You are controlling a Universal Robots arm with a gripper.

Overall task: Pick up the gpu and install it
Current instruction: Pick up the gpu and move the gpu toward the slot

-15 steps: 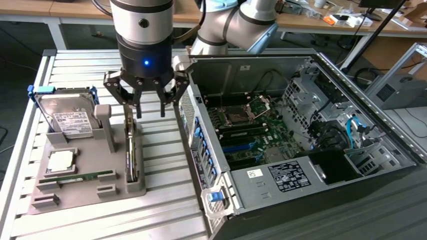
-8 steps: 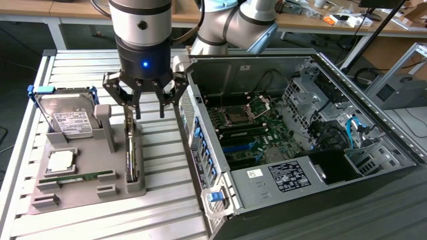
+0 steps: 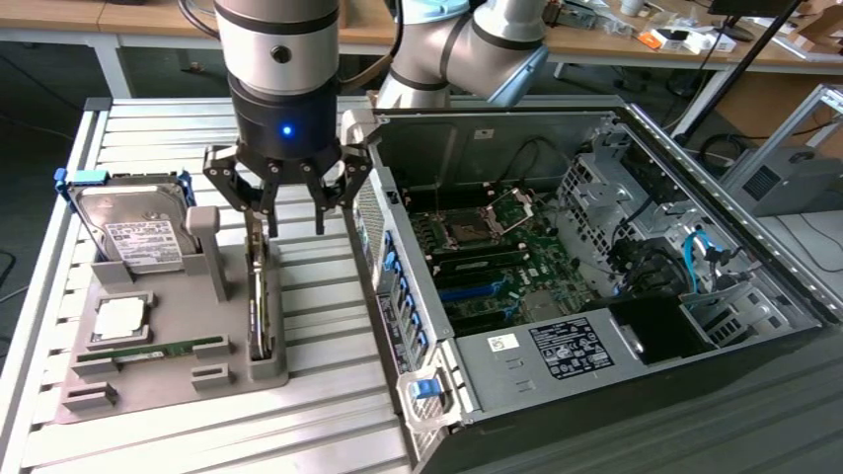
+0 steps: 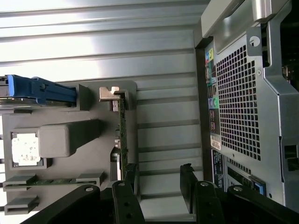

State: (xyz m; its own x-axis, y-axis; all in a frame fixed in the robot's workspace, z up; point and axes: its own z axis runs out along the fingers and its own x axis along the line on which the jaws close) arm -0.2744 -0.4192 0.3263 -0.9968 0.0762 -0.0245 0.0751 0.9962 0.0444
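Gleams as ribbed bare metal across the surface (image 3: 330, 405), with matt grey plastic in the moulded holder (image 3: 145, 383) and a matt dark board with a pale metal bracket on the gpu (image 3: 261, 306). Shines bright and smooth on the metal hard drive (image 3: 125, 204) above its white paper label. Looks dull and perforated on the grey sheet-metal computer case (image 4: 238, 93), matt black on the pincer (image 3: 295, 229), satin silver on the arm (image 3: 279, 49).

Stock: 1 gpu (image 3: 261, 296); 1 hard drive (image 3: 132, 232); 1 memory stick (image 3: 152, 349); 1 processor chip (image 3: 118, 316); 1 grey holder tray (image 3: 172, 383); 1 open computer case (image 3: 378, 212).
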